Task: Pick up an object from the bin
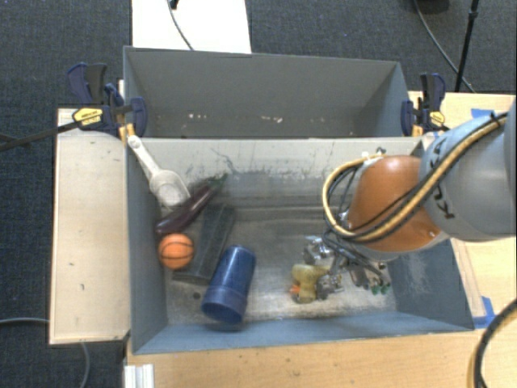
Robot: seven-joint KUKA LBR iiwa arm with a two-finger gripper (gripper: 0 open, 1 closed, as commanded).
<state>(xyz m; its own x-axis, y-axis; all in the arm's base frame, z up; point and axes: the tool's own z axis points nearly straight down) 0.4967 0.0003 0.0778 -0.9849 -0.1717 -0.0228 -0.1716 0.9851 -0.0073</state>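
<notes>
Camera view: your gripper, its opening impossible to tell, crowds the small yellowish lump and could knock it aside.

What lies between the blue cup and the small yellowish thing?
Only bare bin floor, seen in the camera view, between blue cup and yellowish thing.

Looks down on the bin from above and a little to one side, facing its far wall at upper centre. Sits near enough to hold the whole bin mid-frame, with the arm at right.
</notes>
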